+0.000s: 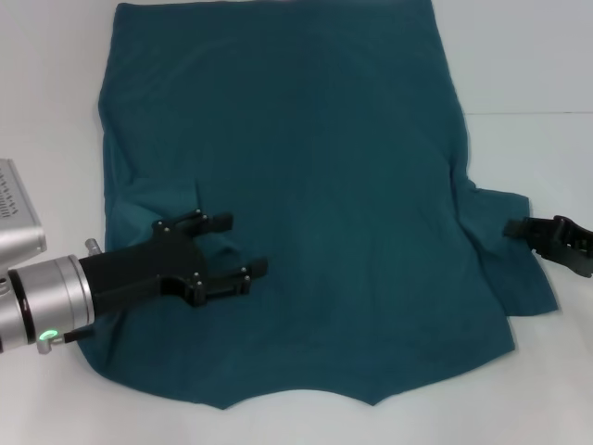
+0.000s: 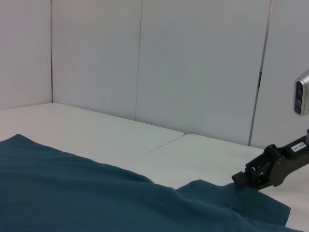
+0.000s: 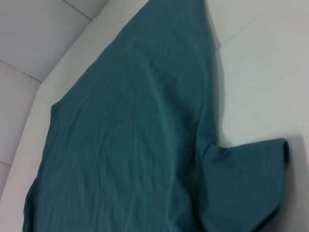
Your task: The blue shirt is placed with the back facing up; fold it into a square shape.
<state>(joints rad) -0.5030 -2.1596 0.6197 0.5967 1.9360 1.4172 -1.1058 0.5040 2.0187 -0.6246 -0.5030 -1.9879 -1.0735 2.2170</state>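
Blue shirt [image 1: 296, 185] lies spread flat on white tabletop [image 1: 528, 56], near hem edge wavy w/ small points, body running away to far edge. L gripper [image 1: 236, 246] over shirt's near-left part, jaws wide open, nothing held, fingertips just above or touching cloth, can't tell which. Left sleeve looks folded in on top of that side. R gripper [image 1: 519, 227] at edge of right sleeve, which sticks out flat on tabletop; jaws partly open, closing at sleeve edge but can't tell if gripping cloth. L wrist view shows R gripper [image 2: 246, 178] at sleeve tip. White wall panels [image 2: 145, 58] behind tabletop
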